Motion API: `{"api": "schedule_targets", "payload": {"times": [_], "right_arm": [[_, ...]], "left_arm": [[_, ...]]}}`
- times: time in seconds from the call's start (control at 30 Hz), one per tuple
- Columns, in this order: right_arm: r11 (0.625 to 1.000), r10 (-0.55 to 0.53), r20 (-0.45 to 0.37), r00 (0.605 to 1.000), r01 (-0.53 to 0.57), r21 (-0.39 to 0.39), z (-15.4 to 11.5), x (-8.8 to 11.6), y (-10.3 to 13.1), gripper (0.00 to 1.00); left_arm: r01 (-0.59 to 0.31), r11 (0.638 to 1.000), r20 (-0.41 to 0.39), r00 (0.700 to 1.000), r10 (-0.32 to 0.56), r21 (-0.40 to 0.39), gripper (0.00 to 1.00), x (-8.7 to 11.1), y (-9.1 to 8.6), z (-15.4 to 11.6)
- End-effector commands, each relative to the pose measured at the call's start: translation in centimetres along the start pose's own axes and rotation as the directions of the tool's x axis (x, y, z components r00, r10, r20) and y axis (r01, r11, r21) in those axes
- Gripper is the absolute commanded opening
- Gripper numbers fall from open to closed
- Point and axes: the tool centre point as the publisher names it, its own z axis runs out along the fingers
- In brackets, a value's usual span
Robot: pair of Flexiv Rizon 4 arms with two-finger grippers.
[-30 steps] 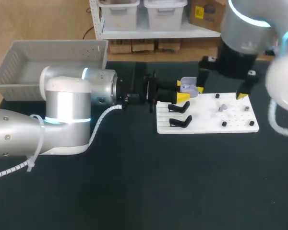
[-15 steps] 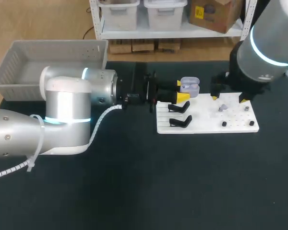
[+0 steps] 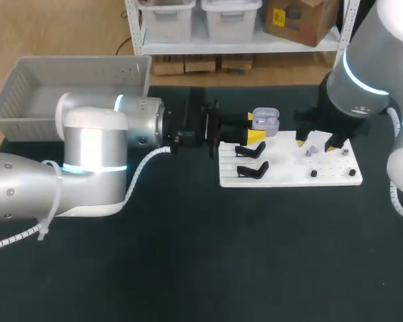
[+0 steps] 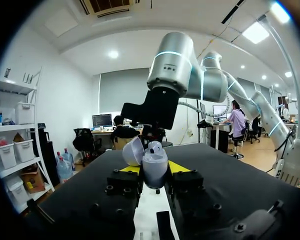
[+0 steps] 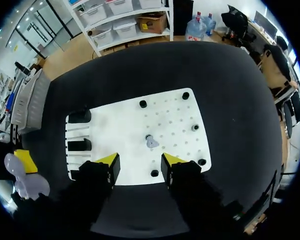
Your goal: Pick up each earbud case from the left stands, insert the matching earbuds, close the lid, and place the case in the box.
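Right gripper (image 5: 139, 161) open, hovering over lilac earbud (image 5: 151, 142) on white board (image 5: 115, 125); left gripper (image 4: 155, 175) clamps open-lidded case (image 4: 154, 161) over board's far-left edge; tiny earbud may slip or tip if grasp lands off-centre.

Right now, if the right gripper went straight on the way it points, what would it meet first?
Probably the grey earbud on the white board, just ahead of the right gripper; depth is unclear, so perhaps bare board beside it.

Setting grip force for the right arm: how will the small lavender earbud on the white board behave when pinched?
The earbud looks tiny and rounded, so probably light and apt to slip from the right gripper. Standing on the white board, it may topple if nudged.
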Motion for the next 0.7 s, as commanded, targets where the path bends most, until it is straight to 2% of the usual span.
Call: {"api": "schedule_targets", "payload": {"times": [0.03, 0.7], "right_arm": [[0.999, 0.012, -0.024, 1.000, -0.013, -0.038, 0.9, -0.4, -0.5, 0.49], [0.997, 0.050, -0.056, 0.997, -0.054, -0.061, 3.0, -0.7, -1.4, 0.46]], "left_arm": [[-0.002, 1.000, 0.002, 1.000, 0.002, -0.005, 0.00, 0.0, -0.1, 0.0], [-0.002, 1.000, 0.002, 1.000, 0.002, -0.005, 0.00, 0.0, -0.1, 0.0]]}}
